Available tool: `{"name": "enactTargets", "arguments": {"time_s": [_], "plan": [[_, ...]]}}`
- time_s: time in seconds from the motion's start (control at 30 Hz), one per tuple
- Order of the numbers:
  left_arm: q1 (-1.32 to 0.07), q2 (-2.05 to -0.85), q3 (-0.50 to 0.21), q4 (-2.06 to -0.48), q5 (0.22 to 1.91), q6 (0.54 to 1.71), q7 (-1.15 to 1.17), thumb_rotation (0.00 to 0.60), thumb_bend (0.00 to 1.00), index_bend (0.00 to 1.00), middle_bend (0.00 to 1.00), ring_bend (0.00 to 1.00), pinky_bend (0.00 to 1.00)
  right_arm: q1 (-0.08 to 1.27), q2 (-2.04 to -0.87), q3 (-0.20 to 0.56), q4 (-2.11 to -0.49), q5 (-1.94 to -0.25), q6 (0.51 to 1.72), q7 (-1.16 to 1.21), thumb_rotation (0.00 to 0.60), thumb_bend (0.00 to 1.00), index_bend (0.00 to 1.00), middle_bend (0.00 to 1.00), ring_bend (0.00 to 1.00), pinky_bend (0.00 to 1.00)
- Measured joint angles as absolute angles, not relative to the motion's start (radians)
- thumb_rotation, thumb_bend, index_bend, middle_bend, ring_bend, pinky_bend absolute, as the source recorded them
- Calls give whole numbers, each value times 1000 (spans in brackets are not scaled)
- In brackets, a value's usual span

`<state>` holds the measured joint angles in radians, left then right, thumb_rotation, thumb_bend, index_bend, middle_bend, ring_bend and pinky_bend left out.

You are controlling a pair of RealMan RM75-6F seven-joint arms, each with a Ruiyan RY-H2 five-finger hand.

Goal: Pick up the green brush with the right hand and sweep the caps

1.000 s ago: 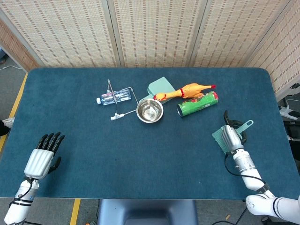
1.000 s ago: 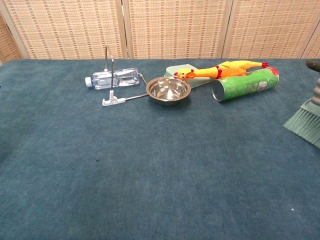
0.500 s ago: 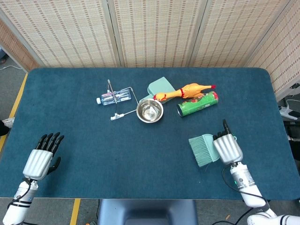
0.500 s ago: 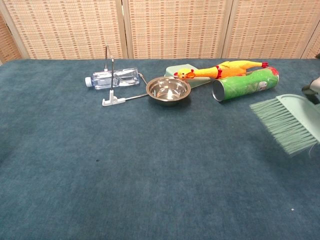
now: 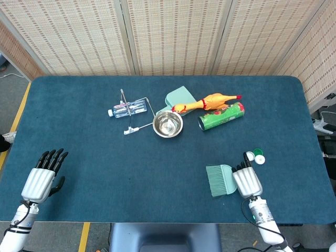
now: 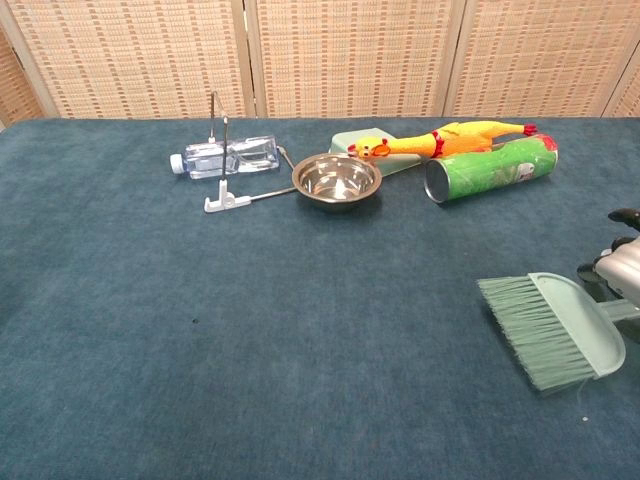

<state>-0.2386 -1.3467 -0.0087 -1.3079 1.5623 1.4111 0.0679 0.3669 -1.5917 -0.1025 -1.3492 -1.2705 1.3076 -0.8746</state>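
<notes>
From the head view I've got the right hand (image 5: 247, 181) low at the near right of the table, wrapped around the handle of the green brush (image 5: 220, 180), so that hand is holding the tool. The brush head sticks out to the hand's left, bristles fanned toward the table's middle, long axis running roughly across the table. The caps (image 5: 256, 156) sit just beyond the fingertips, a small green-and-white cluster toward the far side and slightly right of the hand. That's the relation I care about: the bristles point away from the caps, with the hand itself between them, so I judge I'll need to swing the brush round or carry it past the caps before any sweep. The left hand (image 5: 41, 177) rests far off at the near left, fingers extended and apart, holding nothing, and much further from the caps. Switching to the chest view, the brush (image 6: 552, 330) is in the lower right area, bristles angled toward the left, and only a sliver of the right hand (image 6: 618, 268) shows at the frame edge; I can't make out the caps here.
</notes>
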Motion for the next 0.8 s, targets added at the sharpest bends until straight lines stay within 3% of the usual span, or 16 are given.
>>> {"name": "enactTargets", "arguments": {"time_s": [0.1,0.3,0.63,0.8], "plan": [[-241,-1346,-12,-1311,1557,1405,71,600,456,0,0,0,85,363,-1565,-102,-1392,-1245,1271,-872,600,164,0,11,24,0],[-241,-1348,-17,-1309,1558,1412,72,600,456,0,0,0,86,350,-1497,-87,-1479,-1233,1264,-821,600,139,0,0,0,0],[-207,-1337,-60,-1291,1563,1546,26,600,454,0,0,0,62,255,-1409,2,-1517,-1291,1571,-560,600,138,0,0,0,0],[-200,-1340,-70,-1278,1552,1551,41,600,453,0,0,0,48,228,-1367,27,-1516,-1310,1535,-469,600,138,0,0,0,0]]}}
